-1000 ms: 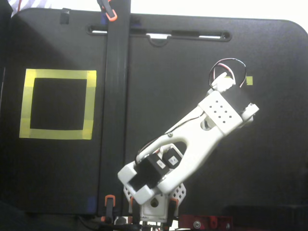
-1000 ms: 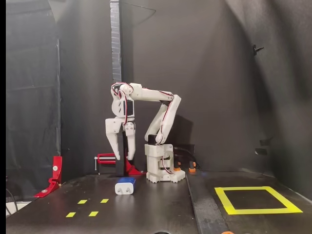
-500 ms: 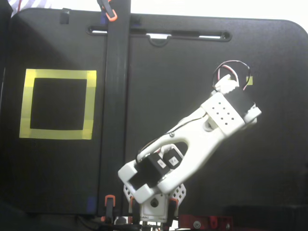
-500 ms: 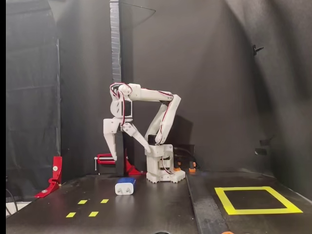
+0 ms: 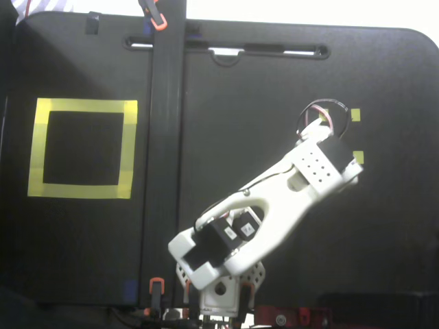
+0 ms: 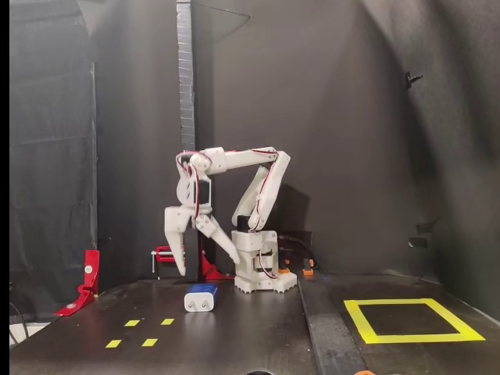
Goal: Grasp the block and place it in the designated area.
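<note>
I see my arm [image 6: 254, 183] reaching out from its base, elbow high, wrist bent straight down. My gripper [image 6: 207, 262] hangs with jaws spread wide apart, fingertips pointing at the table.

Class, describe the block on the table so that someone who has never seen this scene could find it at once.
In the side-on fixed view, start at the white arm near the middle of the black table. Below its open hand lies the block. It is small, rounded and dark blue over white, unlike the flat yellow tape marks in front of it.
</note>
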Motion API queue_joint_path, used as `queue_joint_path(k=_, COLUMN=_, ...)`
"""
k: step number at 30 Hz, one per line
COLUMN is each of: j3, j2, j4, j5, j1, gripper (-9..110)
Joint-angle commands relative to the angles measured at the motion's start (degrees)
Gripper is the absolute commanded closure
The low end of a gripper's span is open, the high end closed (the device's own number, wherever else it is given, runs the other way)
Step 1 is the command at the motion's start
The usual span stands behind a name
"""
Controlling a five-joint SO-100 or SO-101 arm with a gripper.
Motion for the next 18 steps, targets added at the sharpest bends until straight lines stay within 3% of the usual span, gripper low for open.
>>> queue_joint_path(k=1, j3=1.2, j2=1.6, j4=-2.3, j5=-0.3, j1=0.3, gripper=56)
queue_joint_path(k=18, j3=7.8, j2=2.2, j4=-9.8, j5=-0.3, j1=1.7, gripper=56)
